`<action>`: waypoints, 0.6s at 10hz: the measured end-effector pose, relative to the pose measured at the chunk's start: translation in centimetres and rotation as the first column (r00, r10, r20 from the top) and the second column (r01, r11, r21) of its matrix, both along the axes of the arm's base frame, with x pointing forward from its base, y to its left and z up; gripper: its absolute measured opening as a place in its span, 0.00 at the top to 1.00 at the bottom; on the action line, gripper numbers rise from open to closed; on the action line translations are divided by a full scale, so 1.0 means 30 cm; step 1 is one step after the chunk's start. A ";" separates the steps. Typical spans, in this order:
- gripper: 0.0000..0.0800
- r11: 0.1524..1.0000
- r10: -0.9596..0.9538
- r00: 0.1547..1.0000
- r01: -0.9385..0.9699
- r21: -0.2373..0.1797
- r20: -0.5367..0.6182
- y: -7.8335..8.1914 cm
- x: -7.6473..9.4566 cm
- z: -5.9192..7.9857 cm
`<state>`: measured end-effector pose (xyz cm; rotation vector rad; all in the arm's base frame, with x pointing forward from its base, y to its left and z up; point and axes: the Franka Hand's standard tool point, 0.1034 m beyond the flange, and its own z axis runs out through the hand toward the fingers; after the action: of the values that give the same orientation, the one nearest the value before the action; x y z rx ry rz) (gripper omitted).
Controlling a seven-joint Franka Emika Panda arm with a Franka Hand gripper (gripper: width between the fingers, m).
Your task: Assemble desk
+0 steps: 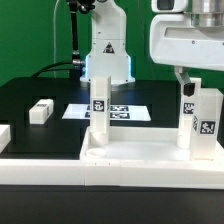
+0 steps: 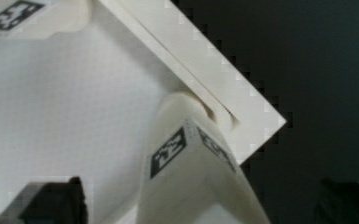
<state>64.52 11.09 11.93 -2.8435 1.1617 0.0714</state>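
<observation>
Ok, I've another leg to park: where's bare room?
Free: the desk top between the lone upright leg and the two legs by the hand; the black table around the loose leg, up to the marker board. Crowded: around the hand.

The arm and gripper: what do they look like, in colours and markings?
The arm is white and rounded, with a small dark mark on its base; a dark cable hangs beside it. The gripper has a white boxy body and dark fingers.

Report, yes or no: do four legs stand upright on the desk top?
No: only three stand on the desk top, the lone leg and the two legs by the hand, while a loose leg lies on the black table.
</observation>
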 end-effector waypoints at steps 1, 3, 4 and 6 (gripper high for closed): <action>0.19 0.973 0.228 0.974 -0.228 -0.026 0.009 -0.011 0.006 -0.015; 0.19 0.921 0.389 0.921 -0.388 -0.037 0.009 0.003 0.010 -0.034; 0.19 0.902 0.431 0.903 -0.430 -0.039 0.011 -0.005 0.012 -0.033; 0.22 0.890 0.454 0.891 -0.454 -0.040 0.011 -0.011 0.012 -0.034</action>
<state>64.90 10.77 10.92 -3.0746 0.4711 0.0452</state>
